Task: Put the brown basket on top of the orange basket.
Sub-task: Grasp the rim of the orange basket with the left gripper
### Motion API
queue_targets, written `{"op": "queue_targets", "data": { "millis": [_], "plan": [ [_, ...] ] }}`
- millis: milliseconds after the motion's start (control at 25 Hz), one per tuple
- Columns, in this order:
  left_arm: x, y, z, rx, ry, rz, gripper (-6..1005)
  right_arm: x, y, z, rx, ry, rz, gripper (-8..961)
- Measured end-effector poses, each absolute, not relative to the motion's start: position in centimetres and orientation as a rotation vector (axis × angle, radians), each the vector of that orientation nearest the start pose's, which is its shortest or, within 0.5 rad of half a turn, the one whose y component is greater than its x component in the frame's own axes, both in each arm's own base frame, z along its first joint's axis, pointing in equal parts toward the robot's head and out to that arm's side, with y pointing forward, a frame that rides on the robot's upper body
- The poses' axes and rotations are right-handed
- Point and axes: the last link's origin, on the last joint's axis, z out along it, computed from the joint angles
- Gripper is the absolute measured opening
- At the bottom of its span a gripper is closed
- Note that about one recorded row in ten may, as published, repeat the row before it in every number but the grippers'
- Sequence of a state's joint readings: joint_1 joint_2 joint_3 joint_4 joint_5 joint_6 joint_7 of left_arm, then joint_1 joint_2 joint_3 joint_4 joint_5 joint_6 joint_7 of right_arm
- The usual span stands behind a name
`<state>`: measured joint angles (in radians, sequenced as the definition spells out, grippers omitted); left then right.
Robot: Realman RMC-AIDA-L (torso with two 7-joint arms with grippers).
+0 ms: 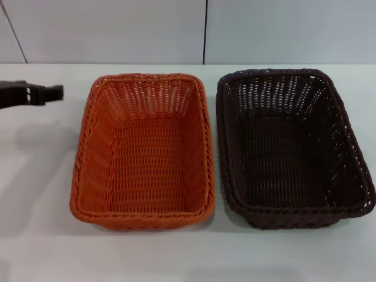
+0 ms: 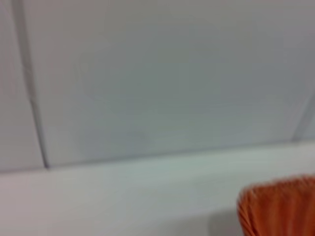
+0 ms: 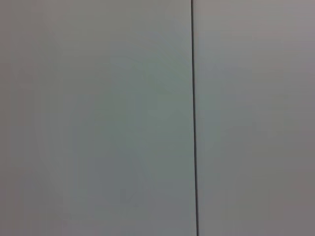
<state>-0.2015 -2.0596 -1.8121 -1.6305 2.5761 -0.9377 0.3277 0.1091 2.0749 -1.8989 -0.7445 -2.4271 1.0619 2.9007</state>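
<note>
- Orange wicker sits at the middle of the white surface (image 1: 35, 247): the orange basket (image 1: 143, 153) stands upright and empty, open side up.
- Just beside it, on our right, stands the brown basket (image 1: 291, 147), also upright and empty. The two rims come very near, but we cannot tell whether they touch.
- We judge the task not yet begun: the brown basket rests on the surface, not on top of the orange one, and nothing has hold of it.
- All of the work is left: gripping the brown basket, lifting it, carrying it across and setting it onto the orange basket.
- Our left pincer (image 1: 51, 92) hangs at the far left, well apart from the orange basket, and holds nothing. We cannot tell how far open it is, since only its dark tip shows.
- Our right pincer is out of sight in every view, so its state is unknown; its wrist camera shows only a pale wall with a dark seam.
- The left wrist view catches just a blurred corner of the orange basket (image 2: 280, 206).
- The brown basket's far right edge is cut off in the head view.
</note>
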Motion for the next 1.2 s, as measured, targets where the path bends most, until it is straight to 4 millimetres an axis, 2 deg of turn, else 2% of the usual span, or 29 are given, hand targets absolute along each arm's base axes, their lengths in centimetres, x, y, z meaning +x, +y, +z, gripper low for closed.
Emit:
{"op": "queue_targets", "data": {
  "millis": [80, 280, 640, 880, 1200],
  "plan": [
    [-22.6, 36.1, 8.7, -1.927, -1.041, -0.104, 776, 31.5, 30.9, 4.3, -1.236, 0.435, 0.654, 697],
    [-22.2, 36.1, 6.2, -1.965, -1.047, 0.048, 774, 31.7, 31.0, 4.3, -1.238, 0.440, 0.648, 697],
    [-22.7, 36.1, 3.2, -2.008, -1.085, 0.186, 771, 31.7, 31.2, 4.3, -1.241, 0.438, 0.647, 696],
    [-22.4, 35.9, 2.5, -2.030, -1.083, 0.204, 772, 31.7, 31.2, 4.3, -1.242, 0.438, 0.645, 696],
    [-20.7, 35.6, 3.3, -2.037, -1.040, 0.160, 775, 31.9, 31.0, 4.2, -1.243, 0.442, 0.638, 698]
  ]
}}
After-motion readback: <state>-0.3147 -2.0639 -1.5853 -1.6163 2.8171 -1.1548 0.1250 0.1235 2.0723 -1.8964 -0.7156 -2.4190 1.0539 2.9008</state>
